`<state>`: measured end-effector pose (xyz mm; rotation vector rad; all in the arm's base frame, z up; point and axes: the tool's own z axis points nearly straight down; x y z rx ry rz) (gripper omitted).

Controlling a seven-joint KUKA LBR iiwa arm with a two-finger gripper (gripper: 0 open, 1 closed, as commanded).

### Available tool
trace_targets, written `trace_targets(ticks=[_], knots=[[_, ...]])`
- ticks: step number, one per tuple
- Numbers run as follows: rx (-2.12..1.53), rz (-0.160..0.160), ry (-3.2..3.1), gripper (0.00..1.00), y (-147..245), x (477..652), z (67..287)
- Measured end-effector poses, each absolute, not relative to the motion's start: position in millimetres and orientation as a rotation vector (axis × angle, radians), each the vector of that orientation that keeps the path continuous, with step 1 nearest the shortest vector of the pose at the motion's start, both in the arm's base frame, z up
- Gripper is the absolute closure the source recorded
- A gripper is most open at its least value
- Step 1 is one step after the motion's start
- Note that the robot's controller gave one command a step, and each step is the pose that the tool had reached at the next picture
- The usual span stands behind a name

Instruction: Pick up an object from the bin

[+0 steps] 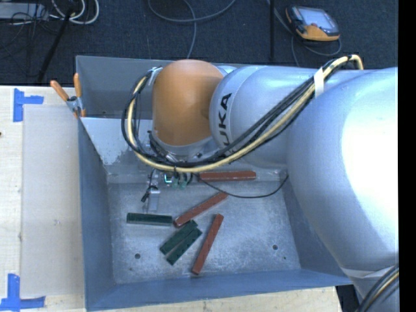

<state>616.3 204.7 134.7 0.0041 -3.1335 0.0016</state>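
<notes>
I'm seeing the end effector (153,198) hanging just above a flat, dark green bar (149,219) lying left of centre in the bin (96,226); its opening I cannot tell.

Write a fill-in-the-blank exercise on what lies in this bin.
1. The grey metal bin holds ___ reddish-brown flat bars.
2. The lone flat bar at the left of the bin's floor is dark ___.
3. The dome-shaped cover on the arm's wrist is ___.
Missing words: three; green; orange.
</notes>
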Motion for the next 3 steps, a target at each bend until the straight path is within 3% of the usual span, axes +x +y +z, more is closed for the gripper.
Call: trace_targets(ticks=[1,2,3], knots=[[-0.049,0.005,-3.131,0.0,180.7,579.8,64.7],[0.951,-0.001,-2.998,0.0,188.1,605.0,100.4],[0.671,0.0,-3.067,0.0,178.1,589.1,99.4]])
